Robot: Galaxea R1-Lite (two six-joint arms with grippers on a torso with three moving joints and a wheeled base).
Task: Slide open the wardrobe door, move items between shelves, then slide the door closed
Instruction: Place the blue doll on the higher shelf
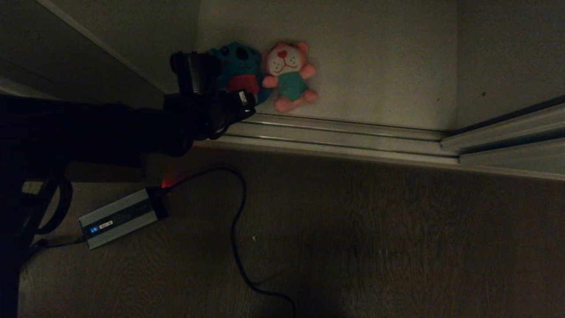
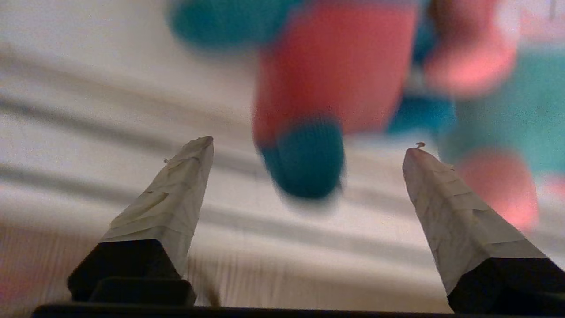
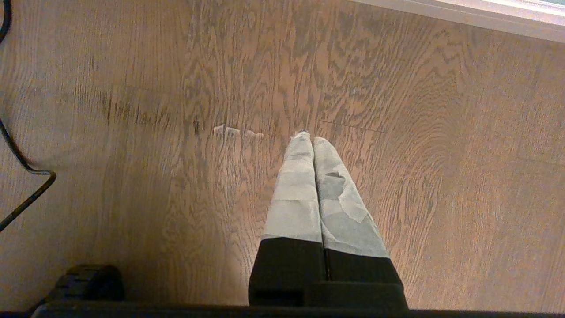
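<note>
2 small plush toys, a teal bear in a red shirt (image 1: 242, 70) and a pink one in a teal shirt (image 1: 290, 76), are lying touching on the off-white shelf (image 1: 379, 66) near its left wall; the left end effector (image 2: 309, 150) is hanging released before the bear, the right end effector (image 3: 312, 143) clenched over the wooden floor (image 3: 441, 176).

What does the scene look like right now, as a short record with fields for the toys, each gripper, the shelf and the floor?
toys: teal bear and pink toy lie side by side on the shelf
left gripper: open, empty, fingers either side of the teal bear's foot, not touching it
right gripper: shut, empty, pointing at the wooden floor
wardrobe: door tracks run along the shelf's front edge
floor clutter: power brick with black cable
</note>
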